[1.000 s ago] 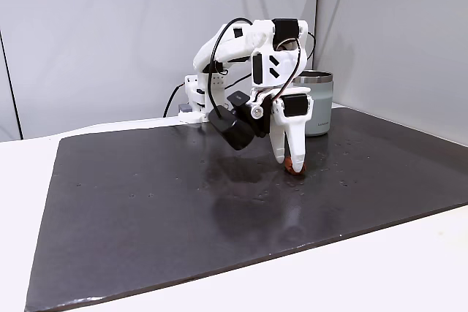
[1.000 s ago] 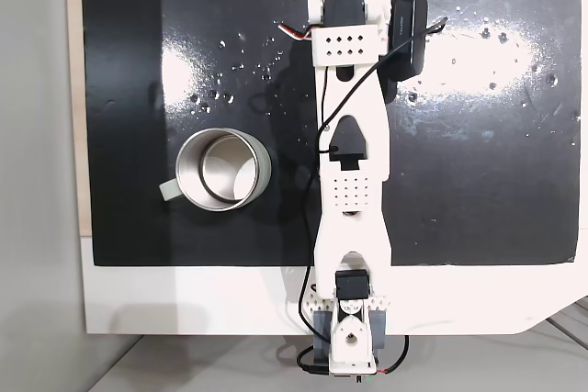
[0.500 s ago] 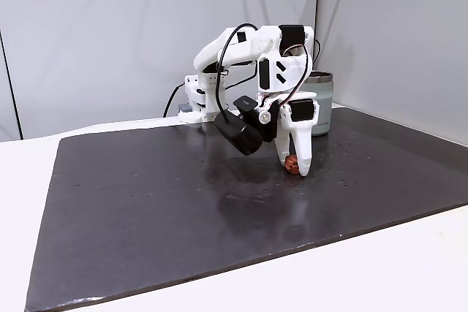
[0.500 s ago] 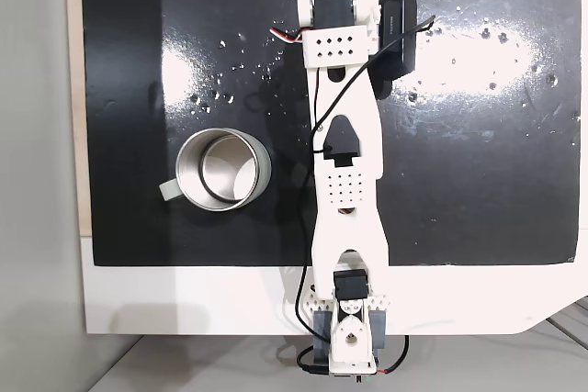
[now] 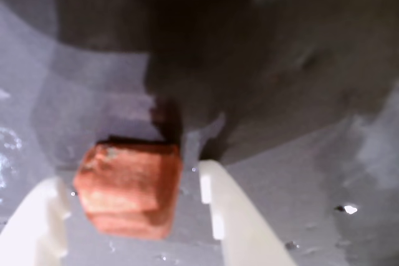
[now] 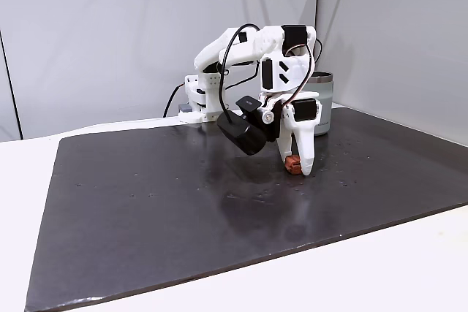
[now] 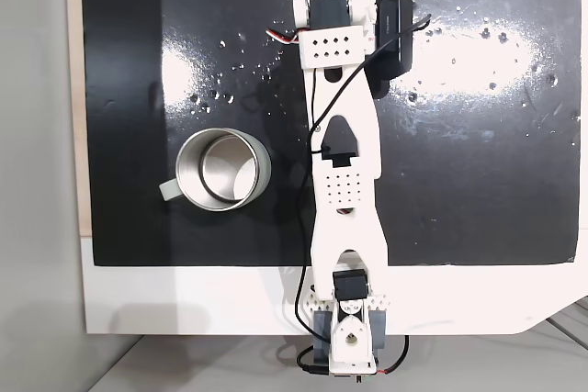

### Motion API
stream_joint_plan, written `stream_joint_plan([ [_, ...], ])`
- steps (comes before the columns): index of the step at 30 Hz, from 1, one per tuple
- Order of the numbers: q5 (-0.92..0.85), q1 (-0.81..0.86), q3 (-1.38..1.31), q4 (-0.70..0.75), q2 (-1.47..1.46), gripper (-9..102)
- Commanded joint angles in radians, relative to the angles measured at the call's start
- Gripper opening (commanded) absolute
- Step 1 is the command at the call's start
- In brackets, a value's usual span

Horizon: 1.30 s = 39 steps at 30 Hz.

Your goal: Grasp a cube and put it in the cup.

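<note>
The gripper must grip the cube and carry it to the cup

The gripper (image 5: 134, 216) is closing on the little red-brown cube (image 5: 128, 188), with one white finger (image 5: 221, 216) on each side. In a fixed view the cube (image 6: 292, 164) is low, close to the dark worktop (image 6: 146, 202), in front of the grey-green cup (image 6: 322, 104). To do this well, make the squeeze firm, lift up higher than the cup's shiny rim (image 7: 223, 172), then move over the opening before letting go.

Dark mat (image 6: 146, 202) bearing cup (image 7: 220, 170), cube (image 6: 292, 164)
</note>
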Motion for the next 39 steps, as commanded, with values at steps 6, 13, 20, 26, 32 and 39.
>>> stream_joint_plan([
  [6,-0.012,0.009,-0.061,-0.003,0.009,4],
  [13,-0.014,0.014,-0.061,0.0,0.017,3],
  [20,0.002,0.003,0.061,0.021,0.265,2],
  [26,0.026,-0.012,0.219,0.023,0.584,3],
  [32,0.021,-0.014,0.333,0.032,0.834,2],
  [39,-0.017,-0.025,0.41,0.043,0.957,2],
])
